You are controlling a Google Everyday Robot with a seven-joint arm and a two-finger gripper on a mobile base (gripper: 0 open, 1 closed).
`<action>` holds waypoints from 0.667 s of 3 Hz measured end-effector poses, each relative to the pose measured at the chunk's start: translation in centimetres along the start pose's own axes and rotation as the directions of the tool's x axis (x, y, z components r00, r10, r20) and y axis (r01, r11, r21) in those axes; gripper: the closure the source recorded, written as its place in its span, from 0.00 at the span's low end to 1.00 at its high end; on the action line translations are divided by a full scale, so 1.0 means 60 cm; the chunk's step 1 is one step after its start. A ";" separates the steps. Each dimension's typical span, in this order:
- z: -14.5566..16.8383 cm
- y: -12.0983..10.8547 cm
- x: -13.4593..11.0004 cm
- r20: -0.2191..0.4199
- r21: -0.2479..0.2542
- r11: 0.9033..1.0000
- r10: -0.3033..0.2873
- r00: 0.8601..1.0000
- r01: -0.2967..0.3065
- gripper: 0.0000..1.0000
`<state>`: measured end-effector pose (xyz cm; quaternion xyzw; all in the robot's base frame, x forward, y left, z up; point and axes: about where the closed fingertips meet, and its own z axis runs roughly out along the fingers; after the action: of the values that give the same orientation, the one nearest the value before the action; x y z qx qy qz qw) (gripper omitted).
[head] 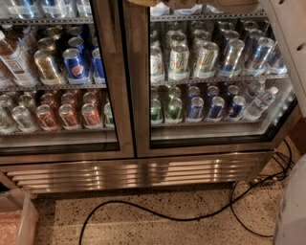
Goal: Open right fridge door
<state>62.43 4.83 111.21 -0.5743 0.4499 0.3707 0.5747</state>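
Note:
The right fridge door [139, 119] is a glass panel in a brushed steel frame, filling the right half of the camera view. It stands shut, its left edge flush against the left door [112, 119]. Through it I see shelves of green, silver and blue cans [205, 60]. No handle shows in this view. My white arm [287, 43] comes down the right edge. My gripper [191, 4] is only a tan shape cut off by the top edge, in front of the top of the right door.
A steel vent grille [134, 174] runs under both doors. A black cable [158, 217] loops across the speckled floor, and more cables [282, 162] lie at the right. A clear plastic bin [16, 220] sits at the lower left. My white base [292, 210] fills the lower right corner.

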 end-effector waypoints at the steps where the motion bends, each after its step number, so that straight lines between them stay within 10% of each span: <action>1: 0.000 0.000 0.000 0.000 0.000 1.000 0.000 1.000 0.000 0.11; 2: 0.000 0.000 0.000 0.000 0.000 1.000 0.000 1.000 0.000 0.00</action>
<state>62.42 4.84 111.21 -0.5744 0.4499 0.3708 0.5747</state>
